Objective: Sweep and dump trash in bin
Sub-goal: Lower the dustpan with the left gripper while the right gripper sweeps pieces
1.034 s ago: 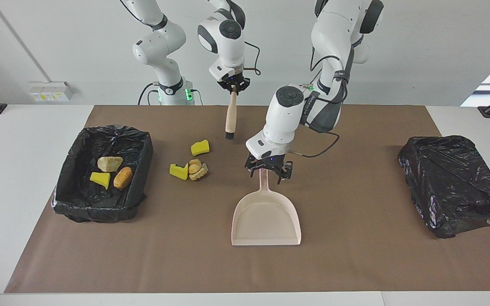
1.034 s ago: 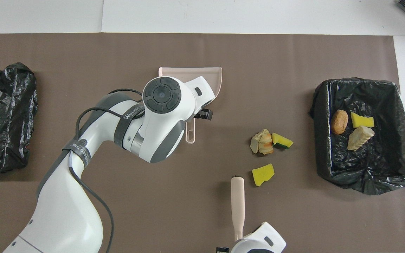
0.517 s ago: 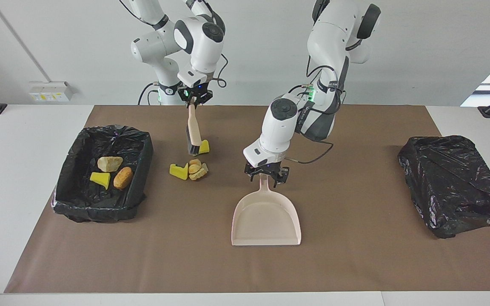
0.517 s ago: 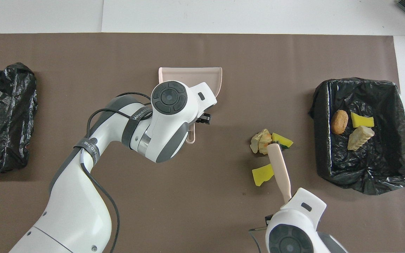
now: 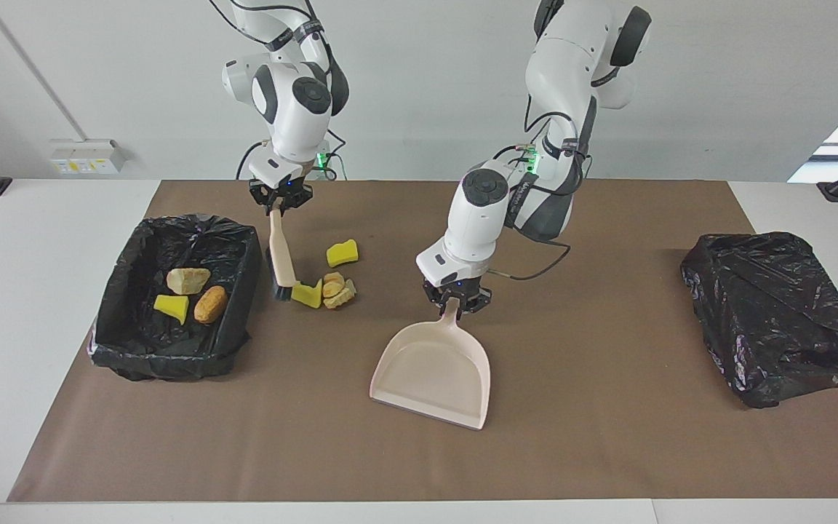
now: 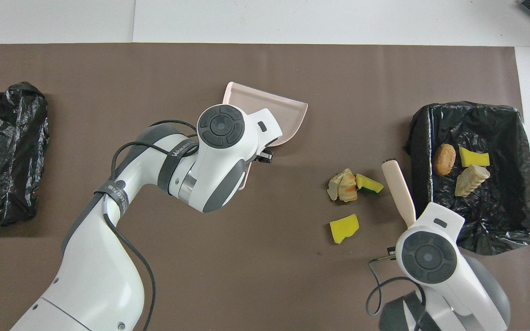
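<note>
Trash [image 5: 323,289] sits loose at centre-left of the facing view; three more pieces already lie in the lined bin [image 5: 122,291] at far left. Right tool [image 5: 278,204] pinches the brush [image 5: 282,263], bristles down beside the pile. Left tool [image 5: 457,303] pinches the dustpan [image 5: 430,375] handle. Sweeping seems about to begin; next the dustpan's mouth must meet the pile.

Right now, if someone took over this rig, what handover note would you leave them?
Left gripper: shut on the dustpan handle, pan mid-mat.
Right gripper: shut on the brush, bristles down between the bin and the loose trash.
Done: three pieces lie in the bin.
Left: three pieces on the mat; sweep them into the pan, dump in the bin.
</note>
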